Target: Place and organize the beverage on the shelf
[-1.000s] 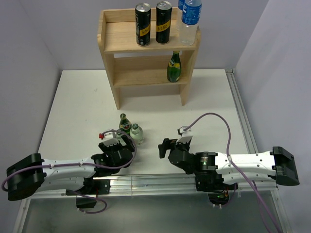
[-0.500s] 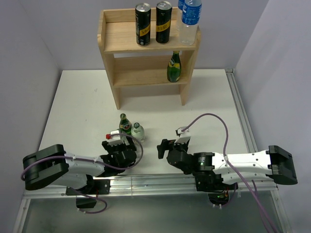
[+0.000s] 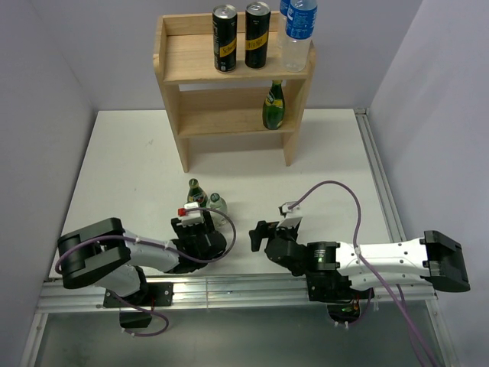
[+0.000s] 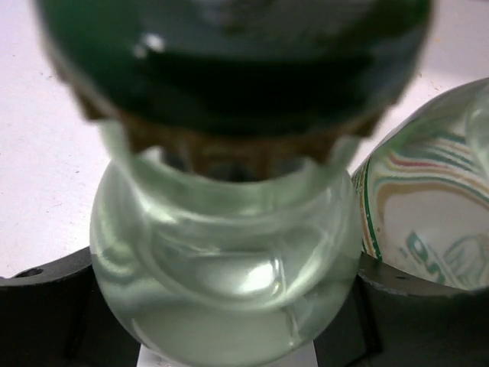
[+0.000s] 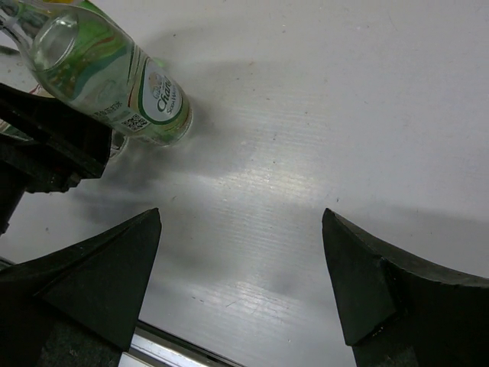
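Three small bottles stand near the table's front. One is a green-topped glass bottle (image 3: 196, 191) (image 4: 229, 252). Another is a clear soda bottle (image 3: 217, 203) (image 5: 114, 76) with a green-and-white label, touching its right side (image 4: 428, 222). My left gripper (image 3: 199, 220) (image 4: 229, 313) is shut on the green-topped bottle's lower body, one dark finger on each side. My right gripper (image 3: 256, 235) (image 5: 241, 252) hovers open over bare table to the right of the bottles, holding nothing. The wooden shelf (image 3: 183, 69) stands at the back.
The shelf's upper board carries two black cans (image 3: 225, 38) (image 3: 257, 34) and water bottles (image 3: 299, 30). A green bottle (image 3: 273, 105) stands on the lower board at the right. A metal rail (image 3: 252, 287) runs along the near table edge.
My left gripper has turned and shifted a little beside the bottles and closed from open onto the green-topped one. The right arm has barely shifted.
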Available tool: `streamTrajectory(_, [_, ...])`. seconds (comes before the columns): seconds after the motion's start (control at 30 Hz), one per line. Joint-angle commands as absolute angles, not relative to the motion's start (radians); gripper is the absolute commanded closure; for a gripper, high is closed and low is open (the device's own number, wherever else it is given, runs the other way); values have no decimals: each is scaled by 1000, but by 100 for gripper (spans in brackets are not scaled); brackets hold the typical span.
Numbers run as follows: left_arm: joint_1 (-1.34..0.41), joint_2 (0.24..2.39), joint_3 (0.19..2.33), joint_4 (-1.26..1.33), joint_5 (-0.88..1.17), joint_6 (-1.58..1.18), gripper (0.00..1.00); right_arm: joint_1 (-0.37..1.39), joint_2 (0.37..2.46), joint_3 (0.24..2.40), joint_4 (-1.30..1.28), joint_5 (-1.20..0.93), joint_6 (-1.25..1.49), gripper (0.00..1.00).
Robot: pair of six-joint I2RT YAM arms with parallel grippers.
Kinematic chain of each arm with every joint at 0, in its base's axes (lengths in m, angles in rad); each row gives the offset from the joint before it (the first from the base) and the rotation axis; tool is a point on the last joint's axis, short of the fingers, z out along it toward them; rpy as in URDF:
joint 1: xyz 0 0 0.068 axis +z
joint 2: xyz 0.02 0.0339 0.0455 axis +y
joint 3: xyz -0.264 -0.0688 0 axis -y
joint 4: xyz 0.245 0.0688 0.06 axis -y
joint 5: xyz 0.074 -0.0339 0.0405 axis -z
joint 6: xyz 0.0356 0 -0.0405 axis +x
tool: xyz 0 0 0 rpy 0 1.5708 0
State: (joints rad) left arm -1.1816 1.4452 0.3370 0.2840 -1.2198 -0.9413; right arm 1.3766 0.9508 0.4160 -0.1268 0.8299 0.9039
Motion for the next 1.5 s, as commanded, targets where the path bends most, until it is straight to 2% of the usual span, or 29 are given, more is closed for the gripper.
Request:
streamTrajectory(0.0, [-1186, 1482, 405, 201, -1276, -1041, 31, 1381, 920, 402, -98, 868, 925, 7])
streamTrajectory(0.1, [-1186, 1503, 437, 112, -1293, -1113, 37, 1381, 914, 400, -107, 870, 928, 7])
streamTrajectory(0.17, [-1186, 1511, 445, 97, -1287, -1108, 45, 1379, 913, 397, -106, 871, 928, 7])
streamTrajectory(0.2, [-1186, 1511, 454, 81, -1284, -1118, 53, 1379, 911, 397, -106, 870, 928, 7])
streamTrajectory(0.23, [-1186, 1511, 460, 52, -1284, -1136, 82, 1381, 911, 397, -104, 870, 928, 8])
streamTrajectory(0.4, [-1189, 1508, 482, -60, -1276, -1212, 99, 1379, 913, 394, -103, 870, 931, 7])
streamTrajectory(0.63, [-1219, 1471, 546, -265, -1272, -1307, 100, 1381, 905, 390, -104, 868, 936, 8])
streamTrajectory(0.93, [-1266, 1200, 669, -491, -1217, -1229, 100, 1381, 894, 388, -107, 870, 937, 8])
streamTrajectory(1.13, [-1267, 1085, 794, -526, -1183, -1014, 100, 1382, 899, 397, -109, 874, 936, 8])
streamTrajectory(1.3, [-1267, 1083, 956, -485, -1210, -743, 100, 1381, 905, 406, -104, 874, 931, 8])
streamTrajectory(1.47, [-1197, 1051, 995, -197, -1108, -404, 100, 1382, 897, 422, -118, 882, 923, 8])
